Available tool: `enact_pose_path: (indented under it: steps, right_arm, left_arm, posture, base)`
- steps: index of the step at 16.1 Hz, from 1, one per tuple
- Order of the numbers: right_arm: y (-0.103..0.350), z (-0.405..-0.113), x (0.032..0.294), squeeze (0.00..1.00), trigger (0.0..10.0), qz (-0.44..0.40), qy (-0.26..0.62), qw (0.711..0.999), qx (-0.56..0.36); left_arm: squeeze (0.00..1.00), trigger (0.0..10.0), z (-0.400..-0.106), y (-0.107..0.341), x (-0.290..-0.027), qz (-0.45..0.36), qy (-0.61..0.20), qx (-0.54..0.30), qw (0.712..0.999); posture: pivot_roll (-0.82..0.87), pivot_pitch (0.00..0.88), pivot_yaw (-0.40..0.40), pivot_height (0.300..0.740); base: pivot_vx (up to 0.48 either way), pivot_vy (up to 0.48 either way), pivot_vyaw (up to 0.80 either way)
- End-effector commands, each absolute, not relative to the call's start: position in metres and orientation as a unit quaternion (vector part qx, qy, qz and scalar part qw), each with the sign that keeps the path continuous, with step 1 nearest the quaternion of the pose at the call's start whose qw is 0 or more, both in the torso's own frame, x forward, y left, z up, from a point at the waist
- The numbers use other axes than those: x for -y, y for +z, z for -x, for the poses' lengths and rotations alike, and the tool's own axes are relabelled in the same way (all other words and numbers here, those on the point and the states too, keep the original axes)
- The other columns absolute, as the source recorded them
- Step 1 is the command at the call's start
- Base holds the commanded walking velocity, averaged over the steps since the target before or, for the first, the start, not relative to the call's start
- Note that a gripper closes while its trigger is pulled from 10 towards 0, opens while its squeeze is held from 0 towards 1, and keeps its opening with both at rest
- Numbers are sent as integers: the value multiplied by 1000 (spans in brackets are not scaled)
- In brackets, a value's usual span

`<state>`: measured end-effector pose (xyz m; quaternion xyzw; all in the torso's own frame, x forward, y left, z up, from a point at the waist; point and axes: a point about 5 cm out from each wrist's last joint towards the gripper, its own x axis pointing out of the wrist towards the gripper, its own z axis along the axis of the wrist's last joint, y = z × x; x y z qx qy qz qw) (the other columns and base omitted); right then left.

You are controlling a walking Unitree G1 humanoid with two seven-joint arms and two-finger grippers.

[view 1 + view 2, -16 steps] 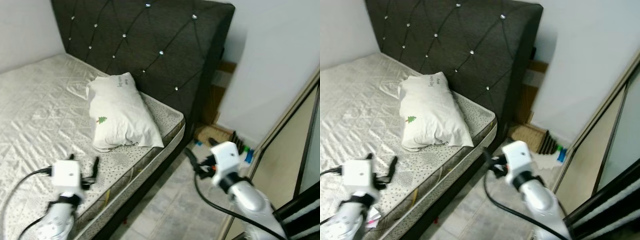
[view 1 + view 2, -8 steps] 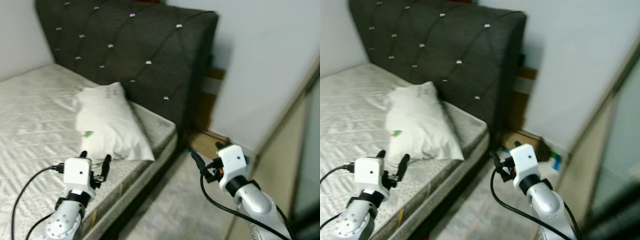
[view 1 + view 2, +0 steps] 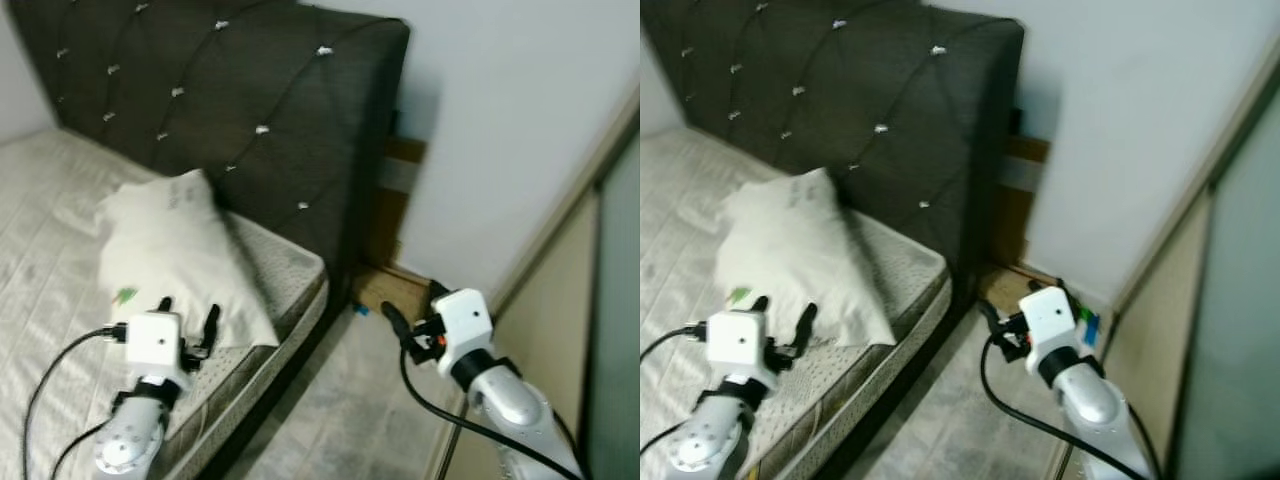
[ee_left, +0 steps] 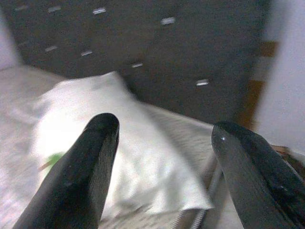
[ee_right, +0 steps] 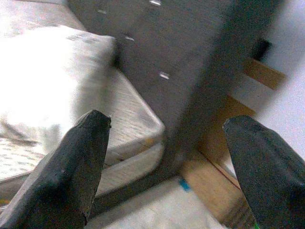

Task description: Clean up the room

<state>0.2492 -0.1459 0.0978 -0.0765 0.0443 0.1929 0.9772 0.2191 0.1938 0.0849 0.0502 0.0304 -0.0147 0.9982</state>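
The left gripper (image 3: 186, 318), on its silver arm with a white wrist block, is raised low over the near edge of the pale quilted mattress (image 3: 40, 230), pointing forward toward the pillow. Its two long black fingers (image 4: 81, 176) stand wide apart with nothing between them. The right gripper (image 3: 392, 322) is held out over the grey tiled floor (image 3: 340, 420) beside the bed, aimed toward the gap at the bed's far corner; in the right wrist view its fingers (image 5: 78, 167) are likewise spread wide and empty. Black cables trail from both wrists.

The pictures are soft with motion blur, so fine detail is hard to make out. The arms are cut off at the bottom edge.

A white rumpled pillow with a small green mark (image 3: 165, 250) lies on the mattress just beyond the left gripper's fingertips, near the mattress's right edge and close to the headboard; whether the fingertips touch it cannot be told. Behind it stands the dark grey tufted fabric headboard with shiny studs (image 3: 220, 110). Past the headboard's end, a brown wooden piece (image 3: 392, 225) sits in the corner against the pale wall (image 3: 500, 130), with a small blue item (image 3: 358, 310), too blurred to identify, on the floor near it. A tall sliding panel (image 3: 600, 330) runs along the right.
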Motion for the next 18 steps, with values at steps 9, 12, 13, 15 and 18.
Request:
enact_pose_path:
  steps: [9, 12, 13, 15, 18]
  right_arm:
    - [103, -252, 140, 0, 10000, 79, 207, 975, -32]
    - [103, -252, 139, 0, 10000, 78, 206, 975, -32]
    - [103, -251, 139, 0, 10000, 78, 207, 975, -32]
    - [103, -251, 140, 0, 10000, 78, 208, 974, -32]
    - [103, -251, 140, 0, 10000, 78, 209, 974, -32]
  left_arm:
    - [0, 10000, -219, 84, -198, -55, -8, -34, 998]
    - [0, 10000, -219, 84, -197, -55, -11, -35, 998]
    - [0, 10000, -219, 84, -197, -55, -11, -35, 998]
    - [0, 10000, -219, 84, -197, -52, -9, -35, 998]
    - [0, 10000, -218, 83, -196, -50, -9, -37, 998]
  posture:
    - [-14, 0, -101, 740]
    - [-17, 0, -99, 740]
    - [-17, 0, -99, 740]
    - [-19, 0, -100, 740]
    - [-18, 0, -100, 740]
  base:
    - [0, 0, 794]
    - [0, 0, 794]
    - [0, 0, 794]
    - [0, 0, 794]
    - [0, 0, 794]
